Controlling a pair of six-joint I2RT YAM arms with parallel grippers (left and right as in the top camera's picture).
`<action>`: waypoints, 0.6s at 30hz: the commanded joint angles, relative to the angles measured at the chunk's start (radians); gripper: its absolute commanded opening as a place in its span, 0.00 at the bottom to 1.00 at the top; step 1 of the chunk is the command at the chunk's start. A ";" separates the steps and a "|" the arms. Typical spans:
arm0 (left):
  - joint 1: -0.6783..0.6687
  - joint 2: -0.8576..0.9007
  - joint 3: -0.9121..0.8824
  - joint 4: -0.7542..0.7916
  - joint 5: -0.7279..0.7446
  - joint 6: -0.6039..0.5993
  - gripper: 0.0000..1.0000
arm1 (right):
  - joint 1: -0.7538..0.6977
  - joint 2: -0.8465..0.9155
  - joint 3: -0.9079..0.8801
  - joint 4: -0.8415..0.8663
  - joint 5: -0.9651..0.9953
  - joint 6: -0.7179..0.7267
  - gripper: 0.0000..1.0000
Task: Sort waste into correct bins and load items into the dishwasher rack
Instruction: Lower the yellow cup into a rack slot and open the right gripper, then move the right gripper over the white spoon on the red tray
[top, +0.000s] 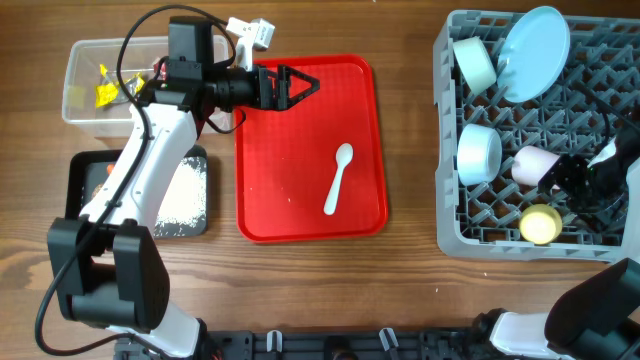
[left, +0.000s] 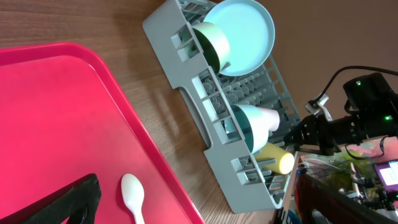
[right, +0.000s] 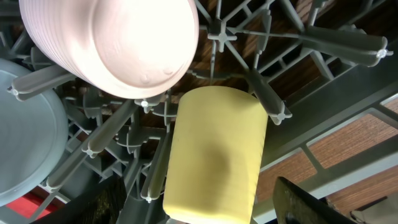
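White spoon (top: 339, 178) is likely light, stiff and slick, lying flat on red tray (top: 285, 200); pinch mid-handle. Left gripper (top: 303, 88) is spread wide, empty. Right gripper (right: 211, 208) looks parted around yellow cup (right: 214, 149).

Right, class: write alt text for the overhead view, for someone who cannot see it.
A white spoon lies on the red tray, the open left gripper over its top edge. At right, the grey rack holds a blue plate, two bowls, pink cup and yellow cup.
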 joint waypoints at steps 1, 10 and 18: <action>-0.004 -0.006 0.001 0.002 -0.006 0.008 1.00 | 0.003 -0.021 0.092 -0.032 -0.025 -0.035 0.79; -0.004 -0.005 0.001 0.002 -0.006 0.008 1.00 | 0.118 -0.232 0.232 -0.023 -0.100 -0.165 0.84; -0.004 -0.006 0.001 0.003 -0.029 0.008 1.00 | 0.486 -0.290 0.232 0.069 -0.175 -0.125 0.88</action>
